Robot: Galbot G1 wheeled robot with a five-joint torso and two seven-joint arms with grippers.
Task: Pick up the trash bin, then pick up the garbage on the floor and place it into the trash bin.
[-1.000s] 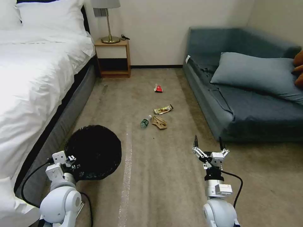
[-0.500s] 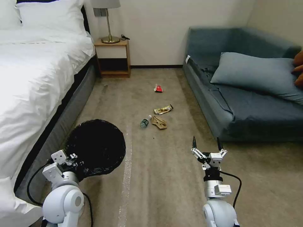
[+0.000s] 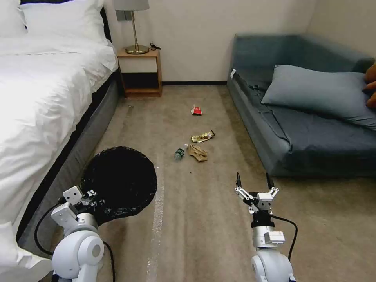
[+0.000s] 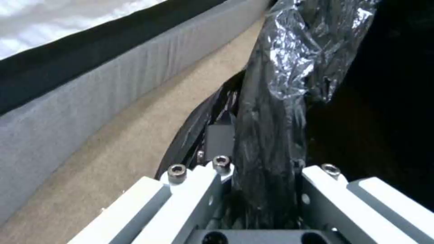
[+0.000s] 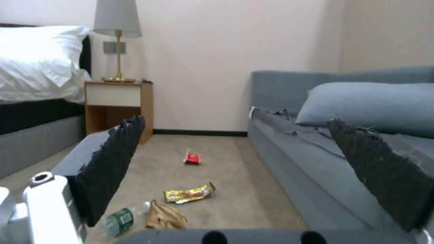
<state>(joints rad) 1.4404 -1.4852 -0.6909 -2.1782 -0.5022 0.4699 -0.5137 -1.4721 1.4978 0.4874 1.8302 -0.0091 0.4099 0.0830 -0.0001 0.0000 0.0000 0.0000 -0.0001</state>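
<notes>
The left gripper [image 3: 91, 194] is closed on the bin [image 3: 119, 180] rim; the right gripper [image 3: 253, 182] hangs wide open, holding nothing.

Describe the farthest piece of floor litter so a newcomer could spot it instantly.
Look down the carpet strip between the bed and the blue sofa, toward the nightstand. The red-and-white wrapper lies alone there, the only red piece, beyond the other litter.

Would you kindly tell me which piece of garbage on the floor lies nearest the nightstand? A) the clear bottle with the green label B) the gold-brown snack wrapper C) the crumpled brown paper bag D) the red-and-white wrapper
D: in the head view the red-and-white wrapper lies farthest up the carpet, closest to the nightstand, beyond the other three pieces.
</notes>
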